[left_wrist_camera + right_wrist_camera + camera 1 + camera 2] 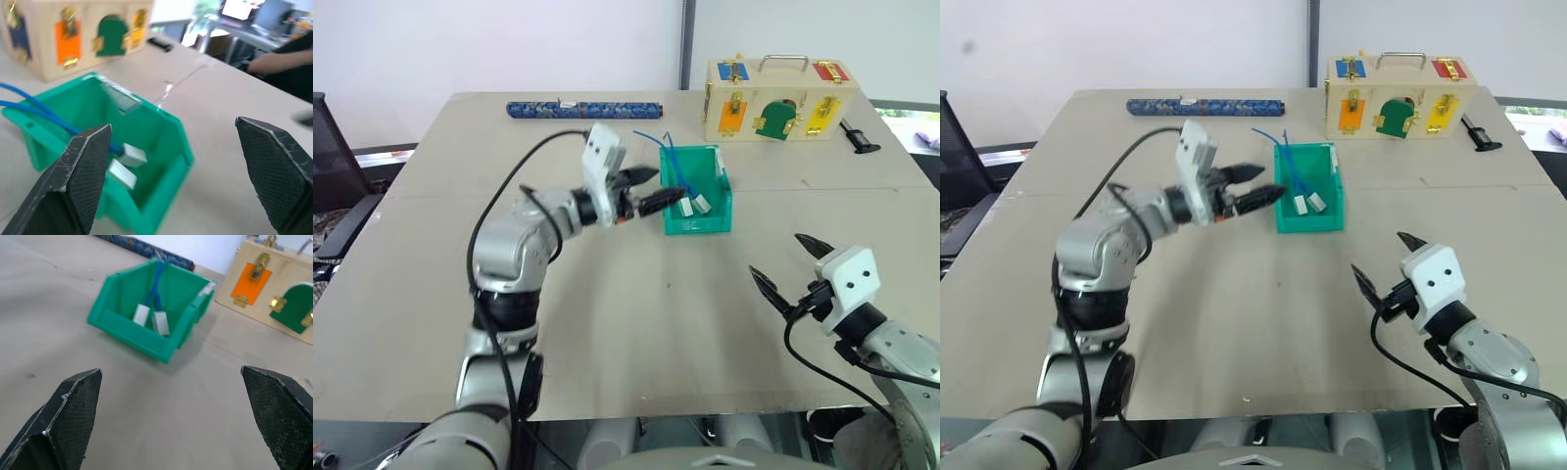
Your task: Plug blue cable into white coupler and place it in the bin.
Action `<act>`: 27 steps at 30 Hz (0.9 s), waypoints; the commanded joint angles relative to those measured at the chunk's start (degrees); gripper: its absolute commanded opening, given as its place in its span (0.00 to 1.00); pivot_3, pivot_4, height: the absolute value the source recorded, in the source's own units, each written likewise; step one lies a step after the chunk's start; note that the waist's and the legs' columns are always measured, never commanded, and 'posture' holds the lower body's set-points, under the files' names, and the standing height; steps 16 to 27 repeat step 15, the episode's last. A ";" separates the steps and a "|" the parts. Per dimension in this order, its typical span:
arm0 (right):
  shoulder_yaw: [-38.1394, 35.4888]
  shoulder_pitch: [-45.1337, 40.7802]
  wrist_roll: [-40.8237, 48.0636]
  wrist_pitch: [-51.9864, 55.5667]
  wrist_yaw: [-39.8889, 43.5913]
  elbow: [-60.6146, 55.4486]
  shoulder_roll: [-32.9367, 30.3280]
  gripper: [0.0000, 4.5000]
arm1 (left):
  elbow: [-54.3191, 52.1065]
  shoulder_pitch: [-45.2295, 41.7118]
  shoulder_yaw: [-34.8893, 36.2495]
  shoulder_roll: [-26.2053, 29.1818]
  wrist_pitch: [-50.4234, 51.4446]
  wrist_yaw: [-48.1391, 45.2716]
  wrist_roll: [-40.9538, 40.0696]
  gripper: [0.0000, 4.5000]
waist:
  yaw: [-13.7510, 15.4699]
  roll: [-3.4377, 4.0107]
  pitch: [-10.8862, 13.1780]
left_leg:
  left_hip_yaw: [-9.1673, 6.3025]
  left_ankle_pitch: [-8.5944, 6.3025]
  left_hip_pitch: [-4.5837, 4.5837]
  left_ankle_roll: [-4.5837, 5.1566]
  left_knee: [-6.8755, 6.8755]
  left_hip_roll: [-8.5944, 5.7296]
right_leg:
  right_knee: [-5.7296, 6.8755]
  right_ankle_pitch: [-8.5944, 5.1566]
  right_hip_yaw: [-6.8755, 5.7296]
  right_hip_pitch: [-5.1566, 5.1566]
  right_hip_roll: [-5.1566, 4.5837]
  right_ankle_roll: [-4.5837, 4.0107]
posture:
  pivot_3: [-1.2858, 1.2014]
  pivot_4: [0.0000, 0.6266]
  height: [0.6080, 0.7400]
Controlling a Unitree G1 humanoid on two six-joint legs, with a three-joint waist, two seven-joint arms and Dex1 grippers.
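- The green bin (697, 213) sat on the table (636, 323), in front of the wooden latch box (779, 100).
- Two blue cables (155, 280) lay inside the bin, each ending in a white block (141, 315); which one was the task's blue cable and white coupler could not be told.
- The left gripper (658, 188) hovered just beside the bin's near side, jaws wide, holding nothing.
- The right gripper (791, 264) hung well apart from the bin, nearer the table's front edge, jaws spread wide and empty.

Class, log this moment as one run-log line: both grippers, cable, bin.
left gripper: open, empty, beside bin | right gripper: open, empty, over table | blue cable: in bin, white coupler on its end
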 commanded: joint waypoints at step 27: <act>-21.75 16.11 10.60 -14.77 20.48 10.27 -9.55 1.00 | -14.18 40.77 14.78 15.11 -14.19 -9.85 -5.33 0.93 | 1.17 0.02 0.04 | -0.06 -0.18 0.11 0.31 0.08 0.08 | -0.06 -0.28 -0.13 0.27 -0.03 0.01 | 0.52 0.24 1.00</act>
